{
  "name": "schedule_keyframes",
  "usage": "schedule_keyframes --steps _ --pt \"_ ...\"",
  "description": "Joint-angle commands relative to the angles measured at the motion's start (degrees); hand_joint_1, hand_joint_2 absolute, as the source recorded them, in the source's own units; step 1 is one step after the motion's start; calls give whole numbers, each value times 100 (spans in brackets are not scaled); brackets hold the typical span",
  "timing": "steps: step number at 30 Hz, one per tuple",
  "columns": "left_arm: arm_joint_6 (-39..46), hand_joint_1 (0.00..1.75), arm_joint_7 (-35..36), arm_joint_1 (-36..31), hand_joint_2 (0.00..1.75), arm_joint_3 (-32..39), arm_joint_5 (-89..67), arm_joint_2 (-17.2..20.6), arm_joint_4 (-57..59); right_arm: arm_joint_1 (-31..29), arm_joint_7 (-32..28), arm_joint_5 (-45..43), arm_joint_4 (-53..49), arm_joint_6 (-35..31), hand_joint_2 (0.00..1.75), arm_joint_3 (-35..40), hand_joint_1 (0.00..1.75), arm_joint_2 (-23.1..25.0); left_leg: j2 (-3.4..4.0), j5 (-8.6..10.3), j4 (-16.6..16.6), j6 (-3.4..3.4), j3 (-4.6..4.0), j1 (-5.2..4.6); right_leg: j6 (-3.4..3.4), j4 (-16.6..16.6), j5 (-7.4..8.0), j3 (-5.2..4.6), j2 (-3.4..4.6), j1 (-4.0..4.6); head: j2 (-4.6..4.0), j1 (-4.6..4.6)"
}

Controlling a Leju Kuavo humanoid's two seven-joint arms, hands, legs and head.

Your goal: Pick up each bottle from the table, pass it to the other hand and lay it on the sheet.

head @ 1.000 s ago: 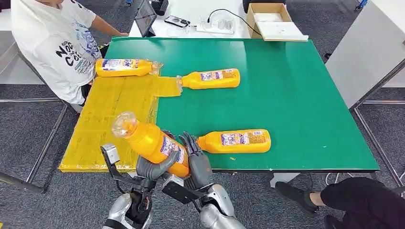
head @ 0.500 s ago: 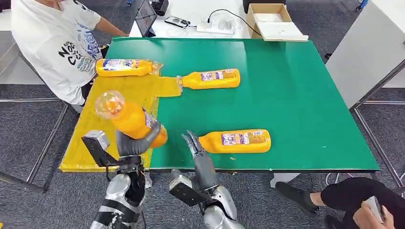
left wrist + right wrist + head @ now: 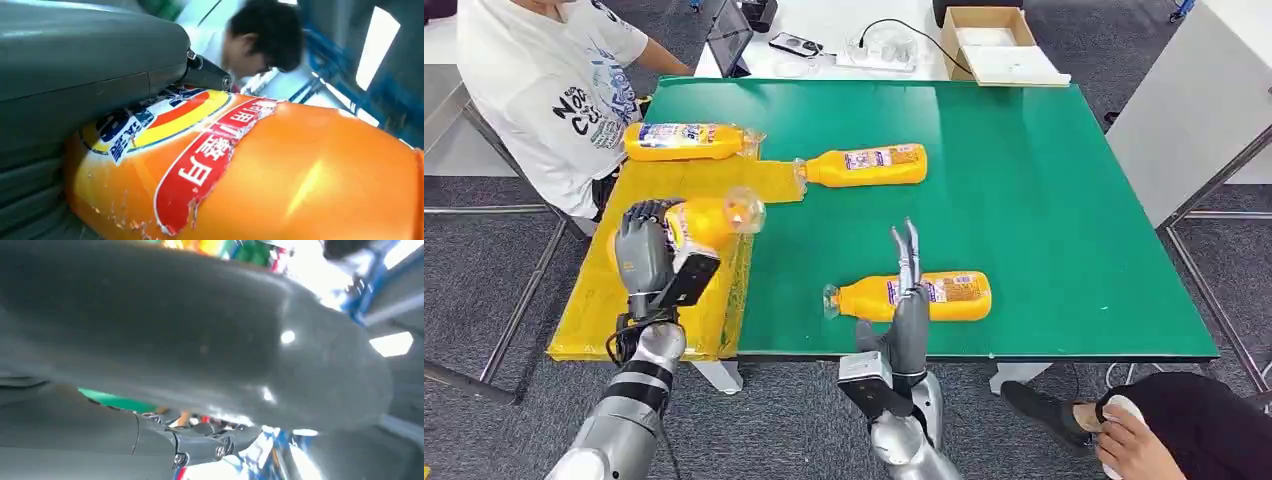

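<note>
My left hand [image 3: 644, 252] grips an orange bottle [image 3: 712, 219] over the yellow sheet [image 3: 652, 262], its clear cap pointing right toward the green table [image 3: 1044, 190]. In the left wrist view the same bottle [image 3: 280, 175] lies against the grey hand [image 3: 75, 75]. My right hand [image 3: 908, 300] is raised with straight fingers, holding nothing, in front of a second orange bottle [image 3: 944, 295] lying near the table's front edge. A third bottle [image 3: 864, 165] lies on the table at the sheet's tab, and another bottle [image 3: 682, 140] lies on the sheet's far end.
A person in a white T-shirt [image 3: 544, 90] sits at the far left beside the sheet. A cardboard box [image 3: 994, 40], a tablet [image 3: 729, 38] and cables lie on the white desk behind. Another person's hand [image 3: 1139, 440] shows at bottom right.
My left hand has carried the bottle over the sheet, turning it so the cap points right. My right hand has risen with straight fingers before the front bottle.
</note>
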Motion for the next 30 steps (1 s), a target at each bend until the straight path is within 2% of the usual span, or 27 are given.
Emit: schedule_keyframes --steps 1,2,3,4,5,6,12,13,18,26,27,28,29,30 --pt "13 175 1054 -525 175 1142 -2169 384 1188 23 2 -156 -673 -64 0 -174 0 -182 13 -8 -3 -1 23 2 -12 -4 -4 18 18 5 0 0" --pt "13 175 1515 -516 175 782 -2863 601 1445 -9 2 -255 -668 -64 0 -150 0 -214 10 -13 0 -1 33 4 -16 -2 -11 29 15 7 0 0" --pt "13 175 1793 -539 175 396 -2918 769 1624 -36 2 -305 -637 -64 0 -128 0 -234 15 -12 -2 -1 33 3 -14 -4 -10 27 18 6 0 0" --pt "13 175 1793 -539 175 396 -2918 769 1624 -36 2 -305 -637 -64 0 -128 0 -234 10 -6 -5 -1 24 1 -11 -4 -6 19 19 2 0 0" --pt "13 175 2032 -572 175 -33 -2918 984 1871 -63 2 -337 -611 -64 0 -105 0 -251 10 -13 -3 -1 39 4 -16 -5 -10 35 19 7 0 0" --pt "13 175 2272 -666 175 -254 -2918 1041 2122 -81 2 -397 -597 -64 0 -89 0 -263 9 -9 -4 0 27 1 -12 -4 -7 23 19 3 0 -2" --pt "13 175 2430 -838 175 -410 -2785 1068 2499 -86 2 -416 -582 -64 0 -86 0 -261 6 -4 -2 0 14 2 -8 -3 -4 11 17 2 0 -2" --pt "13 175 2430 -838 175 -410 -2785 1068 2499 -86 2 -416 -582 -64 0 -86 0 -261 8 -21 3 0 50 7 -21 -3 -18 49 14 10 0 2" --pt "13 175 2241 -976 175 -153 -2399 1064 3134 -90 2 -450 -510 -64 0 -55 0 -266 8 -6 -2 0 19 3 -10 -4 -4 17 20 4 0 0" --pt "-1335 175 2063 -983 175 168 -1853 988 3479 -107 2 -465 -139 208 0 -180 0 -193 1 -7 -7 0 38 2 -11 -9 -5 40 19 4 0 0" --pt "-1503 35 2024 -989 175 229 -1766 971 3499 -110 2 -456 -108 232 0 -197 0 -185 4 -11 -10 0 54 3 -16 -12 -7 58 21 6 0 -2" --pt "-1702 0 2021 -994 175 295 -1677 946 3521 -115 4 -456 -57 279 0 -218 0 -177 -1 -9 -9 0 59 2 -15 -11 -8 63 18 5 0 0" --pt "-1987 0 1940 -1001 175 425 -1501 906 3521 -126 12 -454 7 333 0 -256 0 -165 -7 -5 -10 -1 57 0 -11 -9 -7 60 14 2 0 -2" --pt "-2098 0 1888 -998 0 462 -1438 890 3498 -131 26 -457 55 389 0 -270 0 -158 -5 -8 -12 0 76 1 -17 -13 -9 78 14 4 0 -2"
